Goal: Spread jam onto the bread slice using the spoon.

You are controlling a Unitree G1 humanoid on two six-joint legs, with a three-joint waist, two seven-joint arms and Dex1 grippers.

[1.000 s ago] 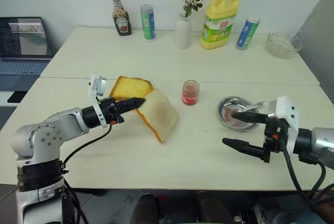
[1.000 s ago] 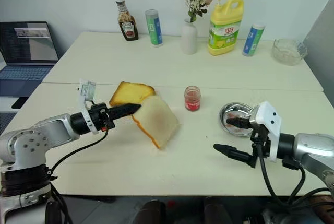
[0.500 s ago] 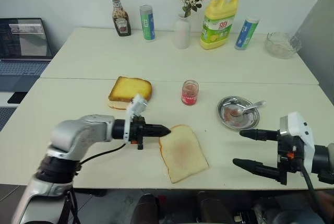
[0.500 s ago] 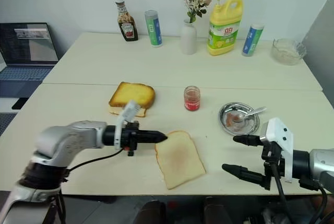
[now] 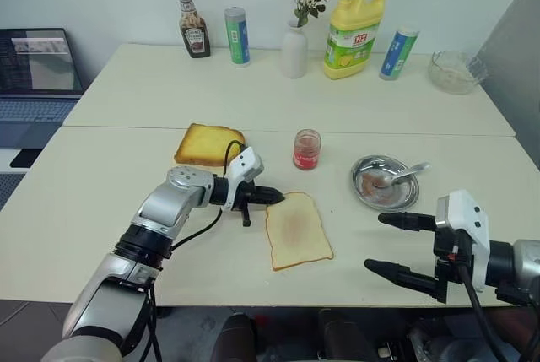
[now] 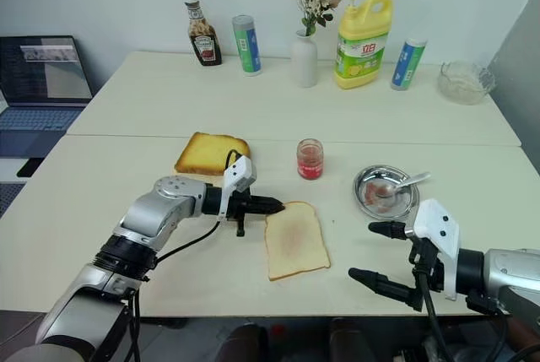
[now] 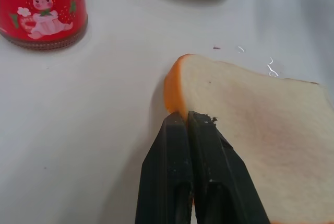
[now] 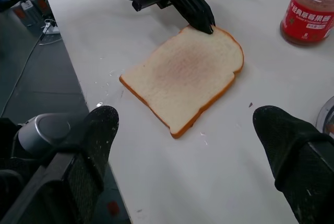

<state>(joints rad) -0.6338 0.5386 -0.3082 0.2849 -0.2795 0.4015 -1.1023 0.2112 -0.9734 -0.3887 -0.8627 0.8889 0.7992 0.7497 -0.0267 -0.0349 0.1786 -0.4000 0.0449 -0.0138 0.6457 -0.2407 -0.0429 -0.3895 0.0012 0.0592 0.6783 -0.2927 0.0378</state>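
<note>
Now flat, bread slice (image 5: 298,231) nearer jam (image 5: 306,149)

The left arm reaches in from the near left, forearm angled toward the middle of the scene, wrist bent so the left gripper (image 5: 277,197) points right and slightly downward. Its two black fingers (image 7: 201,145) are pressed together, tips low. The right arm sits at the near right, with the right gripper (image 5: 376,242) pointing left, its fingers (image 8: 292,151) spread wide apart and holding nothing.
</note>
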